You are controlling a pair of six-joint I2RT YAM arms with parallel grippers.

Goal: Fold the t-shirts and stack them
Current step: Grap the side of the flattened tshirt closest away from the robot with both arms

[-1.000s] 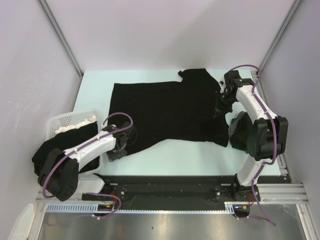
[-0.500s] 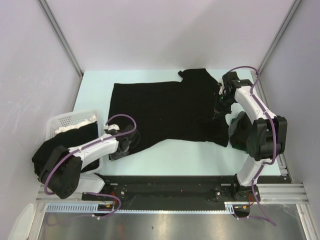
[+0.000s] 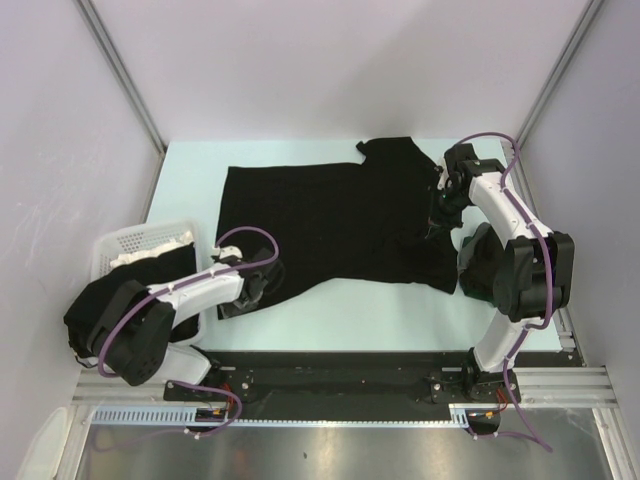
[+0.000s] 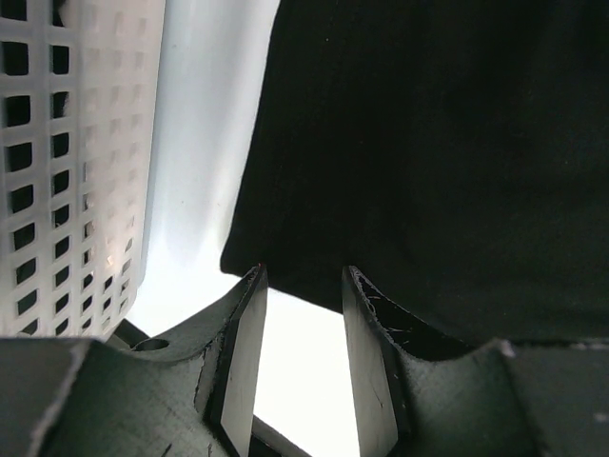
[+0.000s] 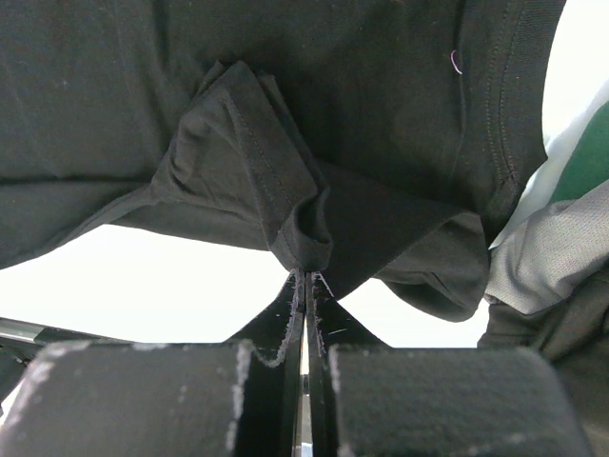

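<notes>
At the table's right side, your right gripper pinches a thin fold of the black t-shirt; left gripper spread, hem ungripped. Pull now and the cloth may skew.

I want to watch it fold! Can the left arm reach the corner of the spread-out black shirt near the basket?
Probably yes. The left fingers stand open right before the black t-shirt corner, with only bare table between. The white basket sits aside, out of the way.
</notes>
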